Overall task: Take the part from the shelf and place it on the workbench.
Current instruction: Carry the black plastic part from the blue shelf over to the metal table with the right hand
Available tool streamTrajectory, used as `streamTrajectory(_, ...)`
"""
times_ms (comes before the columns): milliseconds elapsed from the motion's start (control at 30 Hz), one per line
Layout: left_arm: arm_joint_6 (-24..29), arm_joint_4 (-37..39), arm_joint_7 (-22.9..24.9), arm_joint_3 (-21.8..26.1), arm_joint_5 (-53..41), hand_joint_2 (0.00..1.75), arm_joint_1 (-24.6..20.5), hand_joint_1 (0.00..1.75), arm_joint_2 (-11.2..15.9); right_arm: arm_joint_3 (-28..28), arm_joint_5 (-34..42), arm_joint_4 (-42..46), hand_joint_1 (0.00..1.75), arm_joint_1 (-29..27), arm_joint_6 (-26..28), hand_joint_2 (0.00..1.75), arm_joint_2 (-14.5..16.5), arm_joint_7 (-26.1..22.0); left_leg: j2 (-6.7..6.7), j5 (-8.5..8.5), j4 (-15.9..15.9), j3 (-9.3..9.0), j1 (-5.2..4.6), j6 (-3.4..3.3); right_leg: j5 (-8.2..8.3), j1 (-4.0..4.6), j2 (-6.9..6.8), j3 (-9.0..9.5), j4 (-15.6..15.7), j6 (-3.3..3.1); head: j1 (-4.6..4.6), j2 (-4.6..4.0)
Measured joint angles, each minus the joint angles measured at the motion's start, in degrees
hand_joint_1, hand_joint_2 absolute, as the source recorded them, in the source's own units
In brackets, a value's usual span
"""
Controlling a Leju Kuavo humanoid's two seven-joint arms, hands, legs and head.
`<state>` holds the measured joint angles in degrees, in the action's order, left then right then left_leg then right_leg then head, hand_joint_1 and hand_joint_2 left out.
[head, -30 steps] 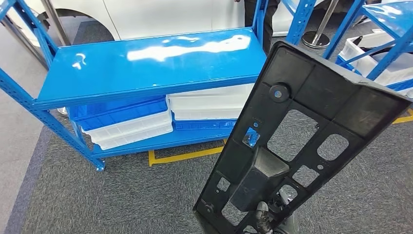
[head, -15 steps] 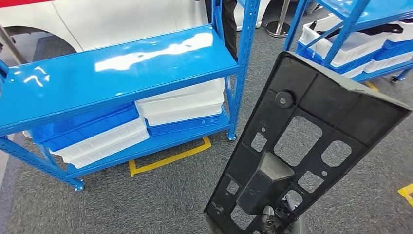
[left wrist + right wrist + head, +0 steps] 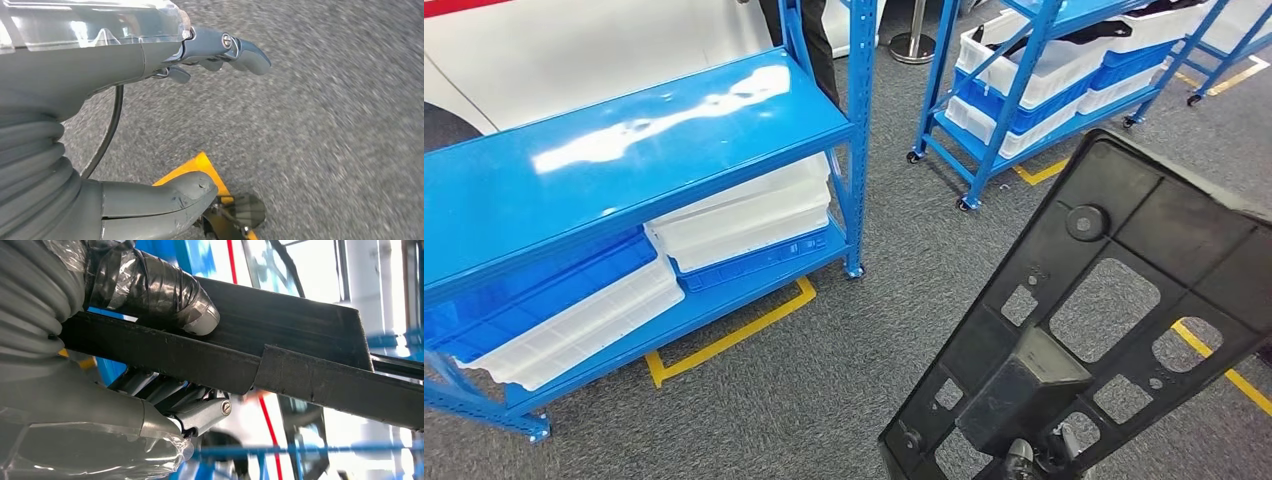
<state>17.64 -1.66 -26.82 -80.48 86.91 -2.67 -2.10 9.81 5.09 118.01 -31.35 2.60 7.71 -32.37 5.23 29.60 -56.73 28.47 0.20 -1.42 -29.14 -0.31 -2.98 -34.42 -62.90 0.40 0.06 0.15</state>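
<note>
A large flat black plastic part (image 3: 1084,320) with several cut-outs stands tilted in front of me, at the lower right of the head view. My right hand (image 3: 1034,460) grips it at its lower end. In the right wrist view the thumb (image 3: 165,290) presses one face of the black part (image 3: 300,360) and the fingers (image 3: 200,410) curl under its edge. My left hand (image 3: 165,115) hangs over grey carpet, thumb and fingers apart, holding nothing. The blue shelf (image 3: 624,150) it came from stands at the left with a bare top board.
White and blue bins (image 3: 734,220) lie on the lower level of the near shelf. A second blue rack (image 3: 1044,80) on wheels with bins stands at the upper right. Yellow floor tape (image 3: 724,340) marks the grey carpet. A person's dark legs (image 3: 799,40) stand behind the shelf.
The whole view has swung to the right: the shelf has slid left in the picture and the second rack has come in. The part stays in my right hand.
</note>
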Motion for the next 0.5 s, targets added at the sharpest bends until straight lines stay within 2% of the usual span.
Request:
streamTrajectory(33,0.0,0.0,0.0,0.0,0.0,1.75,0.0,0.00,-0.1,-0.6,-0.3,0.3,1.75,-0.2,-0.3,1.75,0.5,0.0,0.55,0.15,0.0,-0.21,-0.13,0.24,0.54,0.28,-0.96,1.46,2.6,-0.35,0.00,0.00)
streamTrajectory(67,0.0,0.0,0.0,0.0,0.1,1.75,-0.1,0.00,-0.1,-1.2,-0.8,0.5,1.75,-0.3,-0.7,1.75,1.1,0.0,1.10,0.27,-0.1,-0.36,-0.24,0.48,0.54,0.56,-1.53,2.03,3.7,-0.64,-0.01,0.00)
streamTrajectory(133,0.0,0.0,0.0,0.0,0.1,1.75,-0.3,0.00,-0.2,-2.4,-2.0,1.0,1.75,-0.7,-1.7,1.75,2.4,0.0,2.12,0.46,0.0,-0.64,-0.33,0.93,0.72,0.65,-0.37,1.90,3.9,-1.07,0.00,0.00)
streamTrajectory(167,0.1,0.0,0.0,-0.1,0.2,1.75,-0.4,0.00,-0.2,-3.1,-2.7,1.2,1.75,-1.0,-2.2,1.75,3.2,-0.1,1.80,0.86,-0.3,-0.65,-0.28,1.22,0.90,0.48,0.22,1.88,4.2,-1.33,-0.01,0.00)
streamTrajectory(233,0.3,0.1,-0.1,-0.1,0.4,1.75,-0.5,0.00,-0.2,-4.2,-3.8,1.7,1.75,-1.2,-3.1,1.75,4.8,-0.2,-1.04,3.37,-3.5,0.58,-0.05,1.84,1.37,0.01,1.49,1.85,4.7,-1.99,-0.02,0.00)
streamTrajectory(267,0.3,0.1,-0.1,-0.1,0.5,1.75,-0.4,0.00,-0.2,-4.7,-4.3,1.9,1.75,-1.3,-3.4,1.75,5.5,-0.3,-2.92,5.36,-6.8,1.99,0.14,2.10,1.52,-0.04,2.12,1.74,4.7,-2.21,-0.02,0.00)
streamTrajectory(300,0.4,0.1,-0.1,-0.2,0.6,1.75,-0.3,0.00,-0.2,-5.0,-4.6,2.0,1.75,-1.3,-3.6,1.75,6.1,-0.4,-4.09,7.32,-10.7,3.73,0.24,2.27,1.61,-0.05,2.82,1.59,4.7,-2.36,-0.03,0.00)
streamTrajectory(333,0.4,0.1,-0.1,-0.2,0.6,1.75,-0.3,0.00,-0.2,-5.4,-4.8,2.1,1.75,-1.3,-3.7,1.75,6.6,-0.5,-4.56,8.65,-14.2,5.31,0.32,2.40,1.65,-0.03,3.60,1.45,4.6,-2.41,-0.03,0.00)
streamTrajectory(367,0.4,0.1,-0.2,-0.2,0.6,1.75,-0.2,0.00,-0.2,-5.7,-5.1,2.2,1.75,-1.4,-3.7,1.75,7.0,-0.6,-4.72,8.84,-16.1,6.18,0.37,2.47,1.66,-0.02,4.44,1.35,4.4,-2.42,-0.03,0.00)
streamTrajectory(400,0.4,0.1,-0.2,-0.2,0.6,1.75,-0.2,0.00,-0.2,-6.0,-5.4,2.3,1.75,-1.5,-3.7,1.75,7.4,-0.7,-4.79,7.89,-15.9,6.12,0.42,2.49,1.66,-0.02,5.31,1.30,4.3,-2.41,-0.03,0.00)
streamTrajectory(433,0.4,0.1,-0.2,-0.2,0.6,1.75,-0.2,0.00,-0.1,-6.2,-5.8,2.5,1.75,-1.6,-3.7,1.75,7.8,-0.8,-5.02,5.93,-13.4,5.06,0.49,2.46,1.65,-0.04,6.21,1.30,4.1,-2.38,-0.03,0.00)
streamTrajectory(467,0.3,0.1,-0.3,-0.2,0.6,1.75,-0.3,0.00,-0.1,-6.5,-6.4,2.7,1.75,-1.7,-3.6,1.75,8.2,-0.9,-5.85,3.61,-9.6,3.39,0.61,2.37,1.63,-0.07,7.06,1.29,3.9,-2.30,-0.03,0.00)
streamTrajectory(500,0.2,0.1,-0.3,-0.3,0.6,1.75,-0.3,0.00,0.0,-6.7,-6.9,2.9,1.75,-1.7,-3.6,1.75,8.5,-1.0,-7.51,1.94,-5.9,1.87,0.74,2.25,1.64,-0.02,7.85,1.16,3.7,-2.09,-0.03,0.00)
